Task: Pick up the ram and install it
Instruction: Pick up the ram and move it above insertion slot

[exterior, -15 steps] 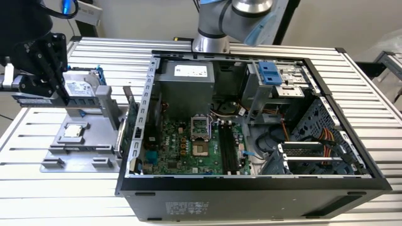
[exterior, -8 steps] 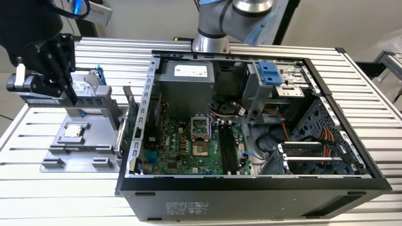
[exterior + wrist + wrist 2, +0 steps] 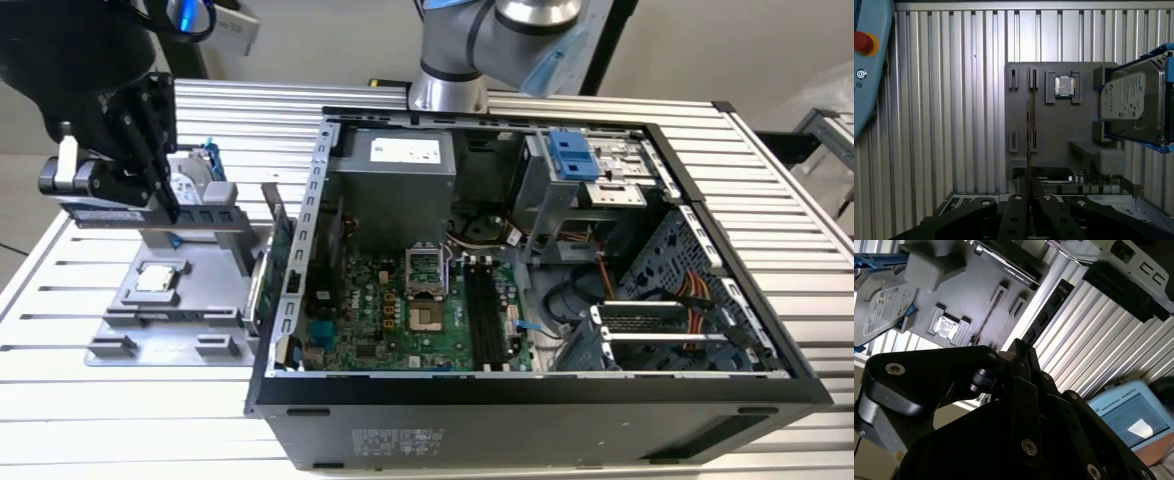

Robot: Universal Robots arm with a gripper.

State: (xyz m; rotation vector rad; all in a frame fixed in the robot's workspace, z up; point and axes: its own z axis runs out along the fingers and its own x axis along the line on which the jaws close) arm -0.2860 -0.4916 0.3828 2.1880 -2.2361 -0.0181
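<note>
The ram [image 3: 1029, 140] is a long thin dark stick seen edge-on, reaching from between my fingertips out over the grey holder [image 3: 1054, 130]. In the second wrist view its flat side with dark chips [image 3: 1046, 315] shows over the ribbed table. My gripper [image 3: 1029, 200] is shut on its middle. In the exterior view the gripper [image 3: 167, 150] hangs at the far left above the holder [image 3: 134, 320], with the ram [image 3: 174, 195] held level in it. The open computer case [image 3: 534, 390] lies to the exterior view's right, its green motherboard [image 3: 400, 320] exposed.
On the holder sit a small square silver chip [image 3: 1064, 86] and a silver hard drive in a blue frame [image 3: 1129, 105]. A green card [image 3: 1054, 175] stands at the holder's case side. A blue teach pendant [image 3: 869, 75] lies on the ribbed table. The arm's base [image 3: 447, 90] rises behind the case.
</note>
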